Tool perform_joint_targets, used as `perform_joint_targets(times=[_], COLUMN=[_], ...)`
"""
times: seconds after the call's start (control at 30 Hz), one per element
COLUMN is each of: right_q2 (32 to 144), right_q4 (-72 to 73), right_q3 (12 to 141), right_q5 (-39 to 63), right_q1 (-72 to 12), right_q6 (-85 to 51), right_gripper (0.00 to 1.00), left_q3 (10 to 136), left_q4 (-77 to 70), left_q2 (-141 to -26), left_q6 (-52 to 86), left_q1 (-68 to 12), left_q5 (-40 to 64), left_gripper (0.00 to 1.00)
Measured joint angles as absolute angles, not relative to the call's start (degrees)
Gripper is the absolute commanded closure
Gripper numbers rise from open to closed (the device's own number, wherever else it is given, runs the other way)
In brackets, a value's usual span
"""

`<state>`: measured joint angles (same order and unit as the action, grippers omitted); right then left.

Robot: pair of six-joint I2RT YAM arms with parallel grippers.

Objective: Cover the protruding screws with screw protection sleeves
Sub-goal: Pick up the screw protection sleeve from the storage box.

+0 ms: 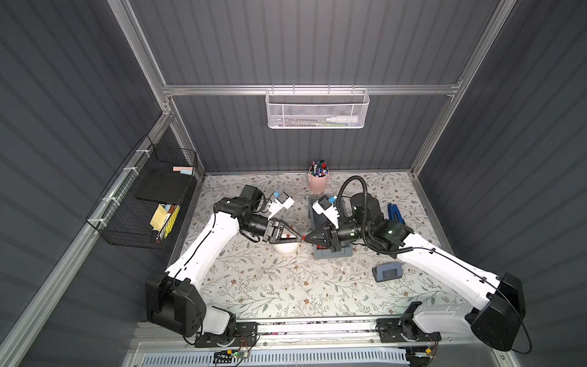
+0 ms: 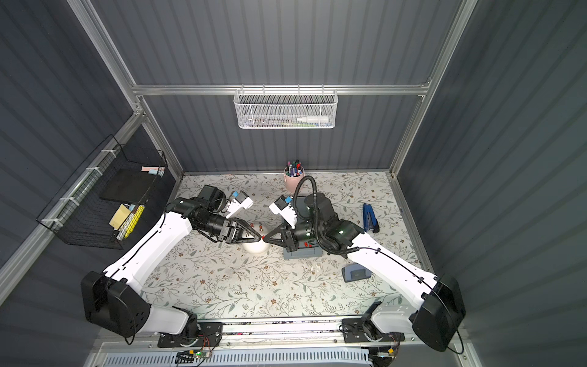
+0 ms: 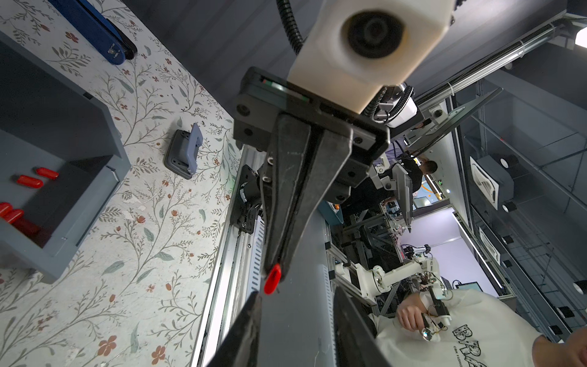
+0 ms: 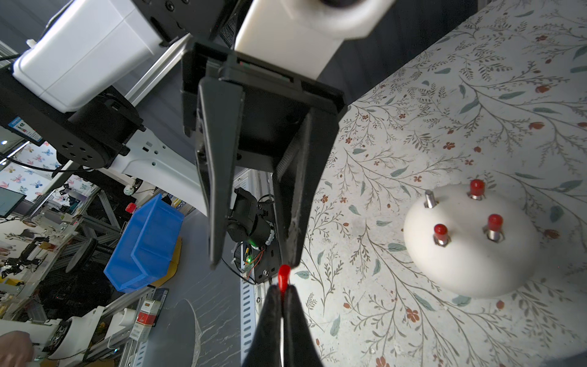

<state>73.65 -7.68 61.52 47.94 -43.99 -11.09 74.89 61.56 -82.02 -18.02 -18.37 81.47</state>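
Note:
A white dome [image 4: 470, 254] sits on the table and carries the protruding screws. Three of them wear red sleeves [image 4: 495, 220]; one screw [image 4: 429, 198] is bare metal. Above the dome [image 1: 287, 246] my two grippers meet tip to tip. My right gripper [image 4: 282, 290] is shut on one screw protection sleeve [image 4: 283, 278], whose free end sticks out towards the left gripper. My left gripper [image 3: 297, 290] is open, and the sleeve [image 3: 273, 279] lies against the tip of one of its fingers, not between the two. Loose sleeves [image 3: 30, 181] lie in a grey tray [image 3: 95, 127].
The grey tray [image 1: 333, 252] stands right of the dome, under the right wrist. A grey hole punch [image 1: 387, 272] and a blue stapler [image 1: 394, 213] lie further right. A pink cup of marker pens [image 1: 318, 181] is at the back. A black wire basket [image 1: 143, 203] hangs on the left wall.

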Motion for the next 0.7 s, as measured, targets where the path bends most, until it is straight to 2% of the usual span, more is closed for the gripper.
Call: perform_joint_targets(times=[0.27,0.4,0.5,0.7], right_q2=[73.65,73.69,73.97,74.76], right_q4=[-6.81,-6.81,-6.79,-6.87], right_q3=[61.52,61.52,61.52,61.54], right_q5=[48.9,49.17,49.36,49.78], right_q1=[-44.21,-44.27,-44.47,-44.75], right_q6=[-12.01,-12.27,-12.47,-12.45], right_gripper=[0.99,0.98,0.98,0.98], left_q3=[74.89,74.89,74.89,74.89], left_q4=[61.8,61.78,61.82,61.82], left_q2=[-82.02,-82.0,-82.0,-82.0], left_q6=[-18.57,-19.07,-19.33,-19.49], left_q1=[-18.37,-18.37,-18.37,-18.37], left_q5=[80.9,80.88,80.97,81.38], left_gripper=[0.62,0.67,0.75,0.76])
